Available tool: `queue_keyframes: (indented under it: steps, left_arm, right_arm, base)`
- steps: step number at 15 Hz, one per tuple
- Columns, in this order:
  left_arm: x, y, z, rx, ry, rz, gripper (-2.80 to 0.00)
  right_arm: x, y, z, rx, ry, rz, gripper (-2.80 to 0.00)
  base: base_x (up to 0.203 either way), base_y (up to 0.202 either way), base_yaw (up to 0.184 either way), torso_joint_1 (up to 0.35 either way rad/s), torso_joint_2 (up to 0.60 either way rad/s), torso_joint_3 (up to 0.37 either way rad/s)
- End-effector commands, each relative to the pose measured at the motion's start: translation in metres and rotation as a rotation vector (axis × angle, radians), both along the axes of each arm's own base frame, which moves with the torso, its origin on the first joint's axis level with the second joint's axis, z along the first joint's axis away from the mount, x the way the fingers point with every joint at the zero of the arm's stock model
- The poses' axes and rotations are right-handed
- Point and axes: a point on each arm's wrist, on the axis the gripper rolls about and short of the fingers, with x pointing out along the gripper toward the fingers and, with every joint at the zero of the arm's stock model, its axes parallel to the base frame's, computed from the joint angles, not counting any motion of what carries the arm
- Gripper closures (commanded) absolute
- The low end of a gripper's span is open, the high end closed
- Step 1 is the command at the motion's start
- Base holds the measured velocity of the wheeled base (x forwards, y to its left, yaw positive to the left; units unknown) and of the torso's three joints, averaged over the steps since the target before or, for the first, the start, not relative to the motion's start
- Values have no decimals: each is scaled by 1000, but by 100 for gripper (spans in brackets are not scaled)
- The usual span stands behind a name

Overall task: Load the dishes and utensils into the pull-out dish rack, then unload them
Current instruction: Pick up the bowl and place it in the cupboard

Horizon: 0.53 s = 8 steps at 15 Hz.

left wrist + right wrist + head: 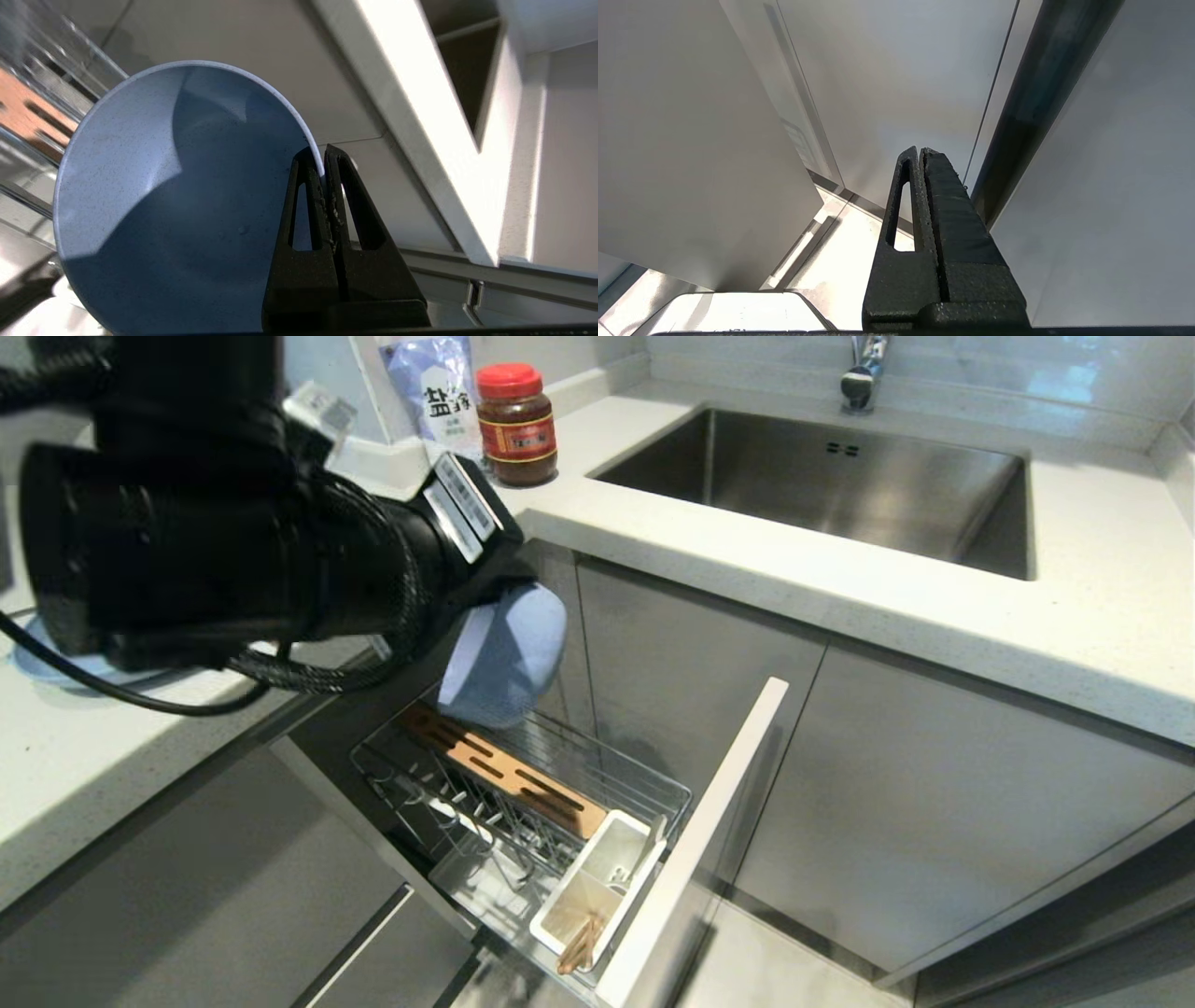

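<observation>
The left claw (pixel 323 161) is clenched on the thin rim of the blue bowl (pixel 177 200), one finger inside and one outside, so the bowl hangs tilted out past the fingertips. Gripped at only one edge, it could swing or slip and knock the wire prongs of the dish rack (pixel 523 821) below, where it hovers above the wooden strip (pixel 509 770). The right claw (pixel 920 151) hangs clenched and empty beside a cabinet.

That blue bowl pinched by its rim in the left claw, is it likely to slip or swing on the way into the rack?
The blue bowl looks stiff, probably light matte plastic. The left claw grips only a thin stretch of rim, so it could pivot. It hangs tilted over the rack, so a slip would likely land there.
</observation>
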Motion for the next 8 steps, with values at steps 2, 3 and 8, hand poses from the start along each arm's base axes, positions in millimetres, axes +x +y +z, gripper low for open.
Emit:
queue_keyframes:
  steps: [2,3,8]
  left_arm:
    - [8,-10,-40,-147,-104,9,0]
    - [9,-11,-51,-168,-121,22,0]
    - [25,-25,-94,-264,-205,77,0]
  right_arm:
    - [0,0,0,0,-3,0,0]
    - [0,0,0,0,-2,0,0]
    - [0,0,0,0,-3,0,0]
  base:
    - [0,0,0,0,0,0]
    - [0,0,0,0,0,0]
    - [0,0,0,0,0,0]
